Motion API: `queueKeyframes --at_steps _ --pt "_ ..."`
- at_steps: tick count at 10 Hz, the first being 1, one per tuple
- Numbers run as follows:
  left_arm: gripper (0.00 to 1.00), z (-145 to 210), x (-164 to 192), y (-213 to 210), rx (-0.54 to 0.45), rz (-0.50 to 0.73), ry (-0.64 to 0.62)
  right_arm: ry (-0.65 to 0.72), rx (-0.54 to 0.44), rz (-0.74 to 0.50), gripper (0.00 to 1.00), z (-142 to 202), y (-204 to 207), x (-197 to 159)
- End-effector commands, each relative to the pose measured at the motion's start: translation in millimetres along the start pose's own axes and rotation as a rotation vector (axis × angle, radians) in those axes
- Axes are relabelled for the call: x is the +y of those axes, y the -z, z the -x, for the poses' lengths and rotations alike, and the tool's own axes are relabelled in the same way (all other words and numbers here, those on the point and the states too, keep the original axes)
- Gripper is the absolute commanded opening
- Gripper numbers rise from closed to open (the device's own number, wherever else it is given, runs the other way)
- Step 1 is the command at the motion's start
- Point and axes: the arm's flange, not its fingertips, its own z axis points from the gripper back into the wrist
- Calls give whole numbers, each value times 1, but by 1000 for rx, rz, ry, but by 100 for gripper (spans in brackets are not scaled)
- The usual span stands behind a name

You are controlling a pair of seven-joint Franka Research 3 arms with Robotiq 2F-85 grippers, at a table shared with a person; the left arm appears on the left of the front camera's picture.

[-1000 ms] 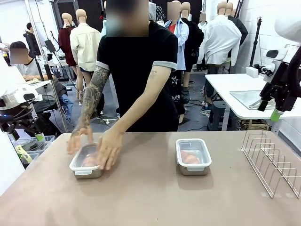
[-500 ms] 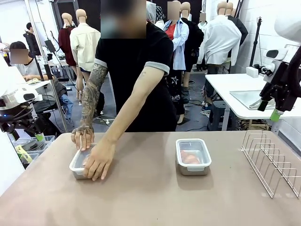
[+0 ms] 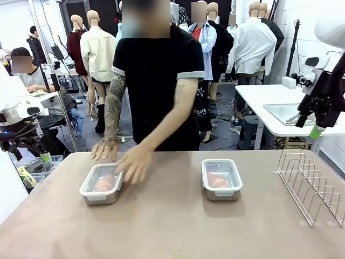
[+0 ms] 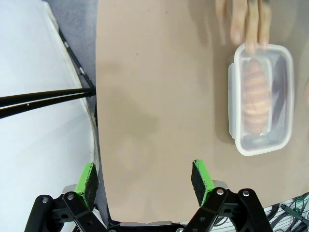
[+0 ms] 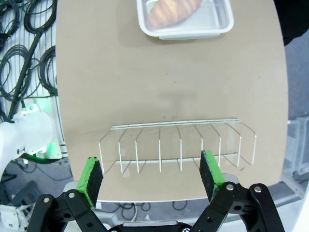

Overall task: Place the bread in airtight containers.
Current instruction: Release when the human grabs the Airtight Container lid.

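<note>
Steel tubs, two of them, sit on your tan table (image 3: 172,216), both with clear lids on. Left container (image 3: 101,184) holds one bread roll (image 3: 104,182), visible through its lid; from your left wrist camera the same roll (image 4: 256,96) lies lengthwise in the tub (image 4: 262,99). Right container (image 3: 221,179) also holds a roll (image 3: 218,180), lid seated; your right wrist camera catches it at the top edge (image 5: 184,18) with the bread (image 5: 173,11) inside.

Person's hands: one hand (image 3: 105,148) rests flat on the table just behind the left tub, fingers spread, grasping nothing. The other hand (image 3: 134,163) is beside the tub's right edge, fingers loose and blurred; you cannot tell whether it touches the lid.

Your left gripper (image 4: 145,176) hangs over the table's near-left edge, green pads wide apart, nothing between them. Your right gripper (image 5: 152,175) is likewise spread and empty, above the wire rack (image 5: 176,145), well apart from both tubs.
</note>
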Motion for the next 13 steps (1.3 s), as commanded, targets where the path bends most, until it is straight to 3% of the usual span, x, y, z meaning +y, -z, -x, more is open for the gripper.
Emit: queueKeyframes --at_steps 1,13 --pt "100 2 2 0 0 -9 -1 16 3 7 100 -2 -1 1" --pt "100 2 2 0 0 -9 -1 16 3 7 100 -2 -1 1"
